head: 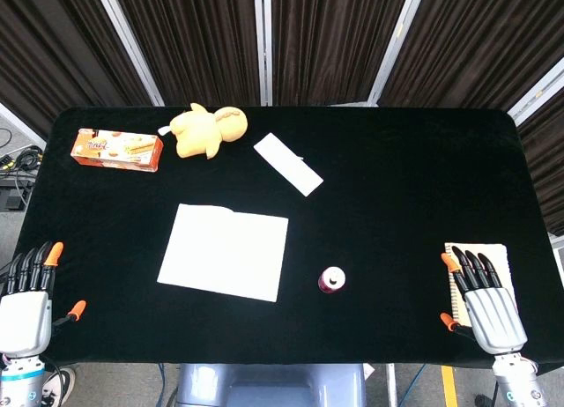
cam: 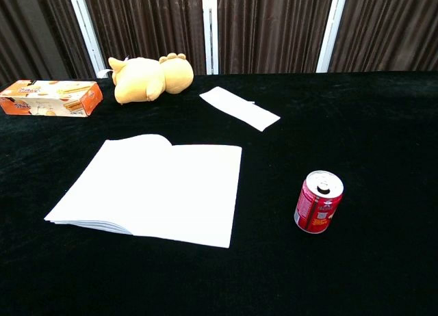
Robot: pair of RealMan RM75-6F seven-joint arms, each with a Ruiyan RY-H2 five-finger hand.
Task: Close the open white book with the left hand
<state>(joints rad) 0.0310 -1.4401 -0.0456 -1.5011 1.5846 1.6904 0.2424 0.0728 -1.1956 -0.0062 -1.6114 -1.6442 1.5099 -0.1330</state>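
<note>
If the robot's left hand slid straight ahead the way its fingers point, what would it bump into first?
Probably the orange snack box. The left hand points up the table's left edge, missing the open white book, which lies off to its right. Depth is hard to judge, so it might slip past.

1. Orange snack box lies flat, far left.
2. Yellow plush toy lies on its side, just beside the box.
3. White paper strip lies angled, far centre.
4. Red soda can stands upright, near right.
5. Spiral notepad lies at the right edge.
6. Black table; dark curtains behind.
</note>
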